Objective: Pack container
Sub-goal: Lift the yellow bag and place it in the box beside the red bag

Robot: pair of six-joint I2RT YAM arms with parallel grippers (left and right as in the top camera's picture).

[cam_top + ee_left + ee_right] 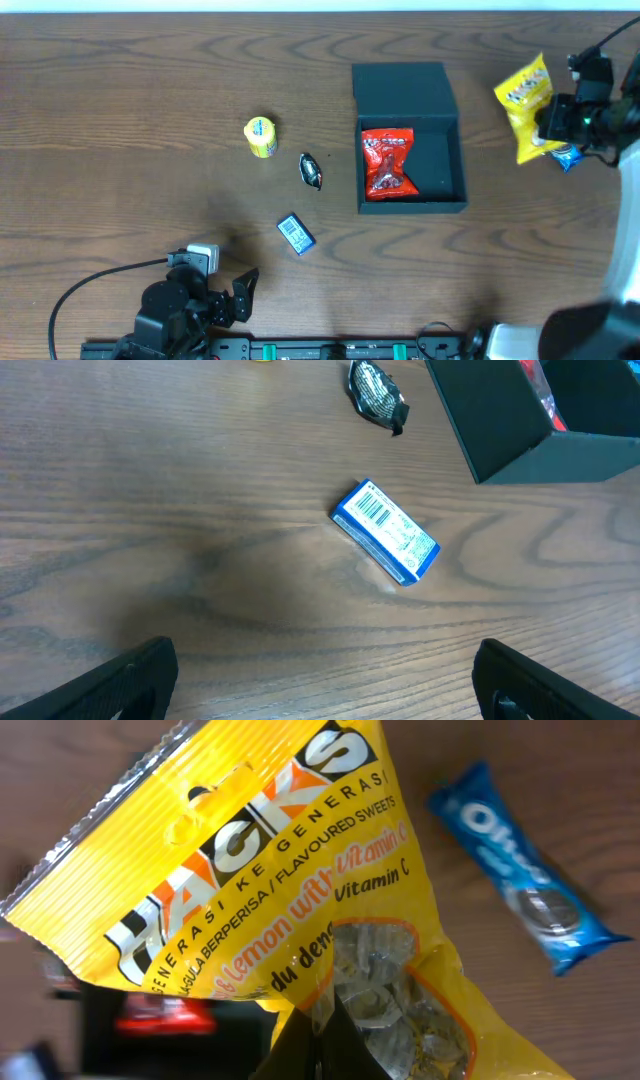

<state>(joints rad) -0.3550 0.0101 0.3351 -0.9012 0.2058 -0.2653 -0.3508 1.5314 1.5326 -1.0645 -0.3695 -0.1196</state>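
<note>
1. Pinching the yellow Hacks sweet bag (270, 890) at 1 edge only, the right gripper (548, 124) is clamped on it. The bag hangs broad and floppy from that grip, so I judge it could swing or slip out in transit.
2. The container (440, 155) sits to this gripper's left, well apart. A red snack packet (388, 163) fills the half farther from the gripper. The bag looks long for the free half and may drape over a wall rather than drop inside.
3. A blue Oreo packet (525, 865) lies on the table just beside the gripper, apart from the bag. A dip here could drag it along.
4. The left gripper (232, 295) holds nothing, its jaws spread wide. A blue barcode box (387, 532) lies just ahead of it, a dark foil-wrapped sweet (378, 392) lies beyond that, and the container is ahead to its right. If both arms reach for the container together, they could collide over it.
5. The container is dark teal-green, matte, squarish and shallow. Its hinged lid (403, 90), the same colour, is open on the far side. I cannot tell whether the lid stands upright or leans back, and a careless pass could knock it.
</note>
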